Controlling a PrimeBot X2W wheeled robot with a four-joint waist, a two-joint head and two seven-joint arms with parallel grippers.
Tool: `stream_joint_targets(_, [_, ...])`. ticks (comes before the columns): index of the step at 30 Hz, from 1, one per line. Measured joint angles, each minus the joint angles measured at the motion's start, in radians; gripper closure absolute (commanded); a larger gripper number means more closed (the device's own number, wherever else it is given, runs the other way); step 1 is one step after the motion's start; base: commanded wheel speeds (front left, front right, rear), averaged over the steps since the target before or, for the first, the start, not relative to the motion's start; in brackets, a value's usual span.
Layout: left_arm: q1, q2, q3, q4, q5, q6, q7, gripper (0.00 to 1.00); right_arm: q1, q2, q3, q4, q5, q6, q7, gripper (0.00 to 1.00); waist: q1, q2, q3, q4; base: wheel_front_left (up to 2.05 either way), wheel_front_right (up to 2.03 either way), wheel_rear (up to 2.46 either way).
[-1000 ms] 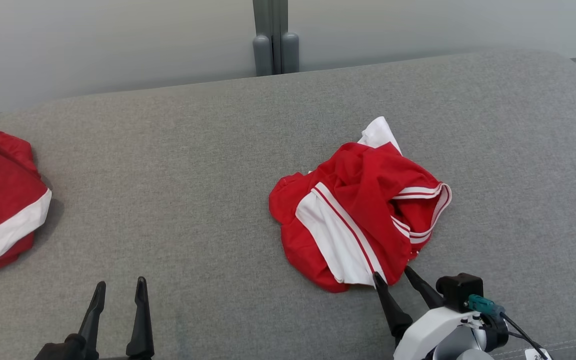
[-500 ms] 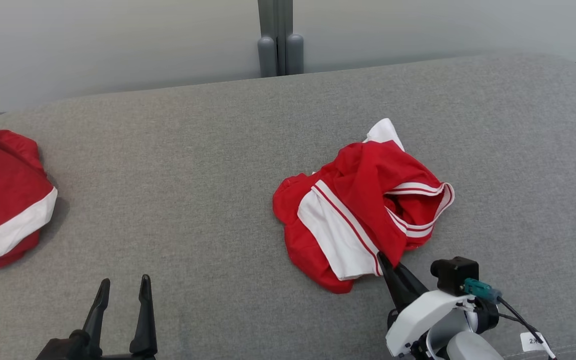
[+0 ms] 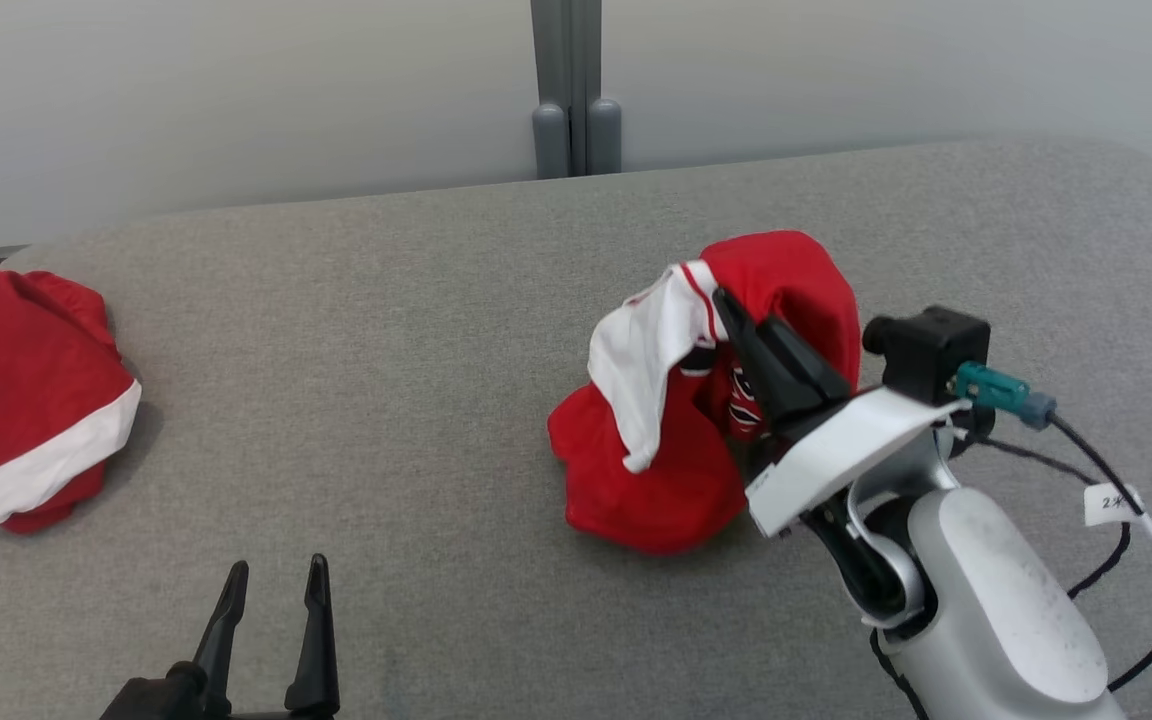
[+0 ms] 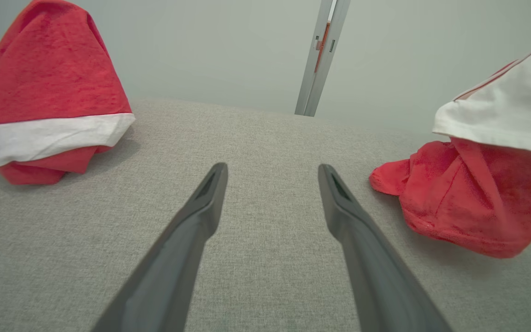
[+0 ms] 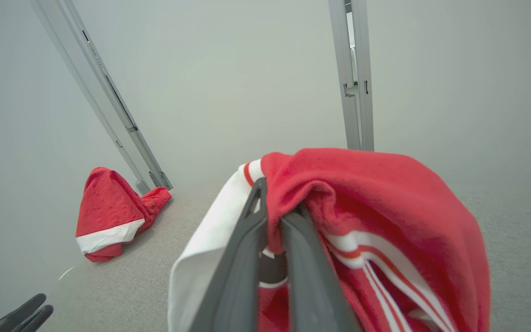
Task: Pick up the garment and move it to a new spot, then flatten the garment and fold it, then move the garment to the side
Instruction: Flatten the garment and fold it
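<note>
Before you, a grey fabric-covered bench (image 3: 386,330) fills most of the head view, with a pale wall (image 3: 236,90) and a grey upright post (image 3: 576,90) behind its far edge. The garment (image 3: 656,490), red with white panels and thin red-and-white stripes, sits right of centre on the bench. Its upper folds are bunched and raised, while its red lower part rests on the fabric. A second red-and-white garment (image 3: 16,400) lies heaped at the far left edge, well apart from the first. Your right arm's pale forearm (image 3: 996,600) comes in from the lower right, carrying a black camera block (image 3: 931,345) and a dark cable (image 3: 1136,560) with a small white tag (image 3: 1111,503). Your right pincer (image 3: 726,305) is clenched on the garment. In the right wrist view the two dark fingers (image 5: 247,258) meet on a fold of red cloth (image 5: 385,207), with a white panel hanging beside the left one. Your left pincer (image 3: 276,570) hangs released at the lower left, grasping nothing. In the left wrist view its tips (image 4: 272,168) stand apart above bare bench, with the gripped garment (image 4: 468,216) to one side and the other heap (image 4: 49,83) to the other.
</note>
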Motion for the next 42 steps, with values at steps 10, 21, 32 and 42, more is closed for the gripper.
stream_joint_targets(10, [0.001, -0.007, -0.015, 0.005, -0.004, 0.000, 0.000, 0.00, -0.142, 0.001, 0.001, -0.141, 0.092, 0.000, 0.081, 1.00, 0.0000, 0.0000, -0.038, 0.067, 0.00, 0.00, 0.00])
stream_joint_targets(21, [0.015, -0.009, 0.000, -0.007, -0.013, 0.000, 0.000, 0.00, -0.028, 0.000, 0.022, -0.308, 0.127, 0.000, 0.079, 1.00, 0.0000, 0.0000, -0.057, 0.046, 0.00, 0.00, 0.00])
stream_joint_targets(32, [-0.002, -0.010, -0.034, -0.011, -0.021, 0.000, 0.000, 0.00, 0.127, 0.000, -0.072, -0.446, 0.074, 0.000, 0.098, 1.00, 0.0000, 0.0000, -0.006, 0.000, 0.00, 0.00, 0.00])
stream_joint_targets(42, [-0.140, -0.010, -0.145, 0.011, -0.023, 0.000, 0.000, 0.00, -0.039, 0.000, -0.200, -0.173, 0.028, -0.001, 0.105, 1.00, 0.0000, 0.0000, 0.096, 0.028, 0.00, 0.00, 0.00])
